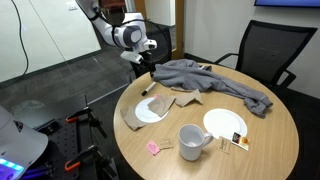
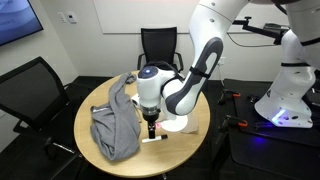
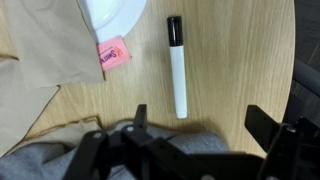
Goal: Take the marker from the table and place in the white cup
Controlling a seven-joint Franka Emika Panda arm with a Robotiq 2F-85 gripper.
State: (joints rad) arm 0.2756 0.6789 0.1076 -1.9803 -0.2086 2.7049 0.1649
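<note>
We found the marker (image 3: 177, 65) lying flat on the table (image 1: 265, 140), its black cap pointing away from the wrist camera and its pale barrel running back toward the fingers. It lay loose on bare wood, touching nothing. An exterior view (image 2: 154, 140) showed it close to the table's edge.

The gripper (image 3: 198, 116) hung just above it with its jaws spread wide and nothing between them. In the wrist view the near end of the marker fell between the two fingertips, closer to one than the other. The barrel ran across the line on which the jaws would close. We judged that this alignment was deliberate, so that closing would pinch the thin barrel across its width, not along its length.

Just beside the marker lay a pink scrap (image 3: 114, 52), and beyond that a white plate (image 3: 115, 12) resting on a beige napkin (image 3: 30, 70). A grey cloth (image 3: 40, 160) lay bunched near the fingers. We thought a descent ought to stay clear of its folds.

The white cup (image 1: 192, 142) stood upright, well apart from the marker, near a second plate (image 1: 224, 123). Its mouth was open, so we reckoned the marker could drop in end first. By our reading, the grasp had not yet been made.
</note>
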